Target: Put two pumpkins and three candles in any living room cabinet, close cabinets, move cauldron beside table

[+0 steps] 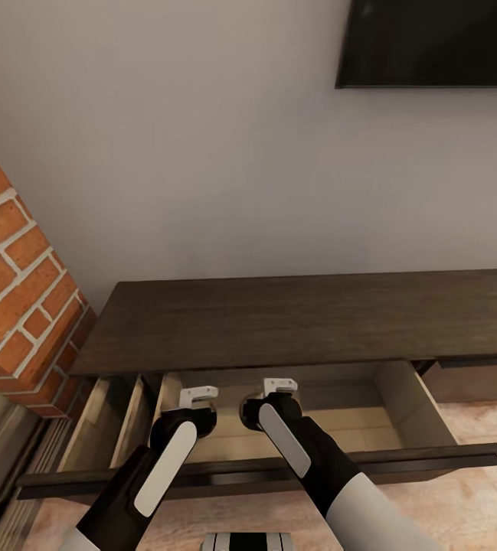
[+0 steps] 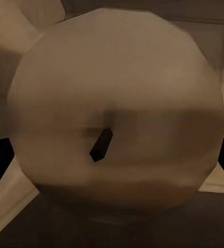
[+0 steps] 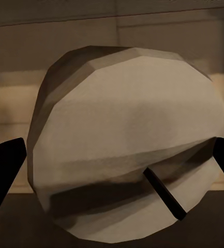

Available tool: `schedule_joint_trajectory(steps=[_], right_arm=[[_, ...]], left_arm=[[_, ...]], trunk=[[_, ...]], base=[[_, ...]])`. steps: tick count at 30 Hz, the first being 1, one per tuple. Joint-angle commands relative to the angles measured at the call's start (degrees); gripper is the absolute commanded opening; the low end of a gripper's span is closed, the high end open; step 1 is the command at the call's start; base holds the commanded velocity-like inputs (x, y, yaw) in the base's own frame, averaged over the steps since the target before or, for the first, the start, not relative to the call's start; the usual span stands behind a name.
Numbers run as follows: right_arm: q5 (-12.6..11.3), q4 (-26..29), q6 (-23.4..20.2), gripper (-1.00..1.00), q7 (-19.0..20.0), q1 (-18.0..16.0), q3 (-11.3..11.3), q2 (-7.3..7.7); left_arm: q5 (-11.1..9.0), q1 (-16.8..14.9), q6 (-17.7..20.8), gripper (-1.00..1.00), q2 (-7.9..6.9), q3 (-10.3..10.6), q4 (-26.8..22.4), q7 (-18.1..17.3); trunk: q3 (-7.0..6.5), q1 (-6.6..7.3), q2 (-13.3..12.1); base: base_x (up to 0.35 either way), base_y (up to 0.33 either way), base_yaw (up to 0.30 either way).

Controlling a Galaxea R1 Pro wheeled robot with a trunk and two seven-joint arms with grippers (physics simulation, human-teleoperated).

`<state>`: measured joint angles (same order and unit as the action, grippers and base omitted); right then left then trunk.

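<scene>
A candle [image 2: 117,113] is held in the left end effector [image 1: 199,398] and another candle [image 3: 132,155] in the right end effector [image 1: 280,386], both poised directly above the open cabinet [image 1: 294,321] drawer, interior straight below.

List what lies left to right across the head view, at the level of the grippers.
Brick pillar → left gripper → right gripper → right wall of the cabinet's open drawer.

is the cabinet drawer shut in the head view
No, the cabinet has its drawer pulled out toward the robot, showing the pale inside, and both grippers reach down into it.
</scene>
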<state>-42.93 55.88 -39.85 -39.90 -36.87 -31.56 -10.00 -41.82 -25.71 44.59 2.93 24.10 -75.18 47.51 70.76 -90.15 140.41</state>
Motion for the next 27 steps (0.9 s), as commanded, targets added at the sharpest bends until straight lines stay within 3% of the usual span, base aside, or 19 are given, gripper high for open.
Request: schedule_joint_trajectory(steps=[1,11,15,27], right_arm=[[-0.51,0.04,-0.05,-1.00,-0.53,-0.05,-0.08,0.00],[-0.05,-0.06,0.01,-1.00,-0.62,-0.05,-0.10,0.00],[-0.01,-0.07,0.04,-1.00,-0.62,-0.05,-0.16,0.00],[0.04,-0.07,0.11,-1.00,-0.62,-0.05,-0.17,0.00]], left_arm=[[-0.56,-0.04,0.00,-1.00,-0.02,0.07,-0.06,0.57],[-0.62,-0.04,-0.54,-1.00,-0.03,0.10,-0.06,0.47],[-0.63,-0.04,-0.56,-1.00,-0.03,0.12,-0.06,0.15],[-0.63,-0.04,-0.56,-1.00,-0.03,0.09,-0.06,0.04]], trunk=[[0.05,0.01,0.02],[1.30,-1.53,2.83],[2.19,-1.63,2.88],[2.19,-1.63,2.88]], base=[[0.000,0.000,0.000],[0.000,0.000,0.000],[0.000,0.000,0.000],[0.000,0.000,0.000]])
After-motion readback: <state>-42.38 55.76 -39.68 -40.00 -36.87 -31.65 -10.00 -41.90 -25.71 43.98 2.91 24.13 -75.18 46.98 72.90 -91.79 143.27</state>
